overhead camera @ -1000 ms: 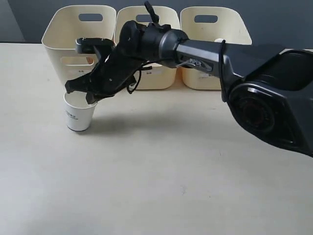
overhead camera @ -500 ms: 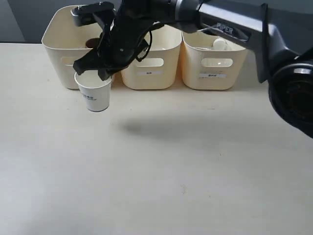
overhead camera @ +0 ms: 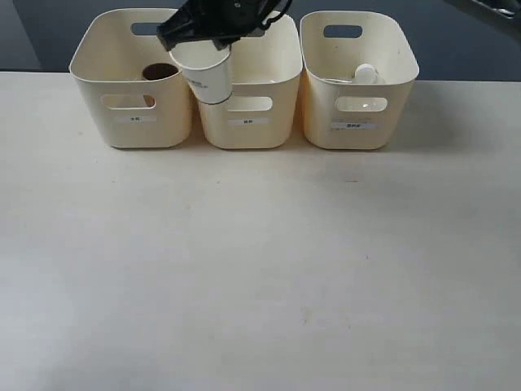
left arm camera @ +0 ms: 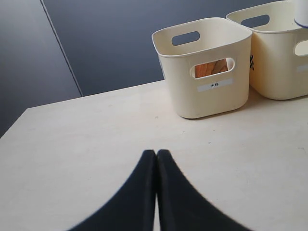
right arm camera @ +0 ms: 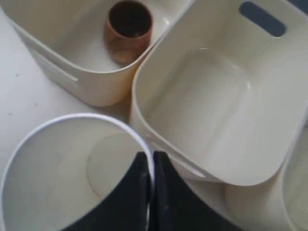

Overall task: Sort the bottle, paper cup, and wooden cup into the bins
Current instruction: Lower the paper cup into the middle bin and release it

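My right gripper (overhead camera: pixel 198 41) is shut on the rim of the white paper cup (overhead camera: pixel 205 75), one finger inside and one outside. The cup hangs upright in the air, over the front rim where the left bin (overhead camera: pixel 122 122) and middle bin (overhead camera: pixel 264 122) meet. In the right wrist view the right gripper (right arm camera: pixel 150 156) pinches the paper cup (right arm camera: pixel 57 173). The wooden cup (right arm camera: pixel 127 31) stands in the left bin. The middle bin (right arm camera: pixel 202 106) holds nothing. The bottle's white cap (overhead camera: pixel 366 73) shows inside the right bin (overhead camera: pixel 395 114). My left gripper (left arm camera: pixel 156 153) is shut and holds nothing, well above the table.
The three bins stand in a row at the back of the pale table (overhead camera: pixel 260 269). A dark wall lies behind them. In the left wrist view the left bin (left arm camera: pixel 192 91) shows the wooden cup (left arm camera: pixel 211 69) through its handle cut-out.
The right gripper has lifted the paper cup off the table at the left and carried it up and to the right, to the bins' rims. The left gripper's earlier state is not shown.
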You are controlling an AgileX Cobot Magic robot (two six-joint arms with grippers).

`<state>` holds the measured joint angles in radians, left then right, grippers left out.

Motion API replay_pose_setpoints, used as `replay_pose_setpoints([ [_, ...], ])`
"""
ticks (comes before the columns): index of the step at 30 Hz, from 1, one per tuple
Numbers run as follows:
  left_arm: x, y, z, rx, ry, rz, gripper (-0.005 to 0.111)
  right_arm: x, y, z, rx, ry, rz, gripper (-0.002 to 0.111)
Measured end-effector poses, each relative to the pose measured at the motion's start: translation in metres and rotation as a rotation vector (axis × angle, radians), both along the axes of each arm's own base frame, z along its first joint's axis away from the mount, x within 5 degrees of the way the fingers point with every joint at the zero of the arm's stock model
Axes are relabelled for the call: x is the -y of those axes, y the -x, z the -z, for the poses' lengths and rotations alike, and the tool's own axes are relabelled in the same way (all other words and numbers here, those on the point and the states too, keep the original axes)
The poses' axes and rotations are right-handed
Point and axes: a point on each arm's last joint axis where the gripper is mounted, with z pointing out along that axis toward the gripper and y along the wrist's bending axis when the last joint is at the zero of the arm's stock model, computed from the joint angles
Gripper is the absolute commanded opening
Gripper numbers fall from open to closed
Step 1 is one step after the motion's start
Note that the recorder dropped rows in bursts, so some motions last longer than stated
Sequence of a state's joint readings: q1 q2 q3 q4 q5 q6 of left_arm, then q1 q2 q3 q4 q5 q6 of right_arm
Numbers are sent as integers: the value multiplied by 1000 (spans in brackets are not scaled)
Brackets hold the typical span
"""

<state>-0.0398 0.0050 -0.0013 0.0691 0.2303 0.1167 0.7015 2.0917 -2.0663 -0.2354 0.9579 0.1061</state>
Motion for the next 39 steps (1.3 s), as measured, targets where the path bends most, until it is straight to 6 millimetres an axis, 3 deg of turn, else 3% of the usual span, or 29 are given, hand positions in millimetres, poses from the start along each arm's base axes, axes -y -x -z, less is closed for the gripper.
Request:
replay_pose_setpoints([
  [12, 0, 0, 0, 0, 0, 0, 0, 15, -23, -17, 222, -97, 221, 0],
  [17, 0, 0, 0, 0, 0, 0, 0, 34, -43, -4, 203, -111, 297, 1],
  [20, 0, 0, 0, 0, 0, 0, 0, 37, -50, 6, 178, -121, 313, 9],
  [25, 0, 0, 0, 0, 0, 0, 0, 32, -59, 28, 151, -135, 307, 41],
  [28, 0, 0, 0, 0, 0, 0, 0, 29, -62, 38, 135, -135, 305, 54],
  [39, 0, 0, 0, 0, 0, 0, 0, 37, -60, 44, 103, -40, 345, 47],
])
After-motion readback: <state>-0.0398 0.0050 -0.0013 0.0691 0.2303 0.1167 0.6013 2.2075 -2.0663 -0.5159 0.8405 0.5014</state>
